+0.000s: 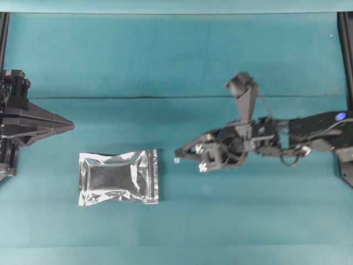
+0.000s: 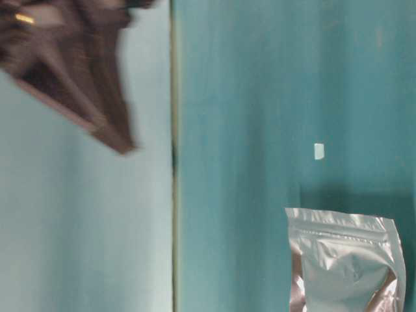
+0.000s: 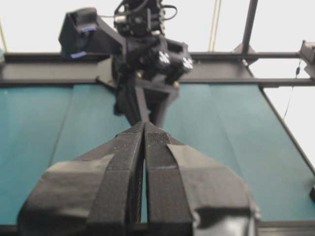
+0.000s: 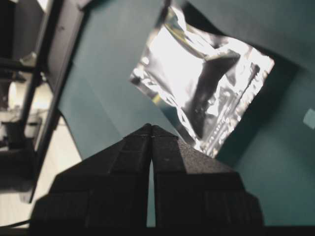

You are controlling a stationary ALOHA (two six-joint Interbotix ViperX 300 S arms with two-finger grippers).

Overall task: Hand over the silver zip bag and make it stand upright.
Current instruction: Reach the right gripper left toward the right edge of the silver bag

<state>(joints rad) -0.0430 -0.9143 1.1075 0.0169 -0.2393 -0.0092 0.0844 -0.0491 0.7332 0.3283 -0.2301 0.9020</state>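
One silver zip bag (image 1: pixel 118 178) lies flat; left gripper (image 1: pixel 70 126) and right gripper (image 1: pixel 179 153) both closed, empty

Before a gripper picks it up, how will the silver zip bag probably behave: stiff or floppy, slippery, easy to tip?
The silver zip bag lies flat and crinkled, so it probably flexes rather than stays stiff. Its glossy foil may slip between pads. It looks thin and nearly empty, so likely light and apt to tip when stood upright.

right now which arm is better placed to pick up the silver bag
Right, probably. The right gripper is stretched out over the table, its fingers aimed at the flat-lying silver zip bag, which fills its wrist view. The left gripper sits back at the table's edge.
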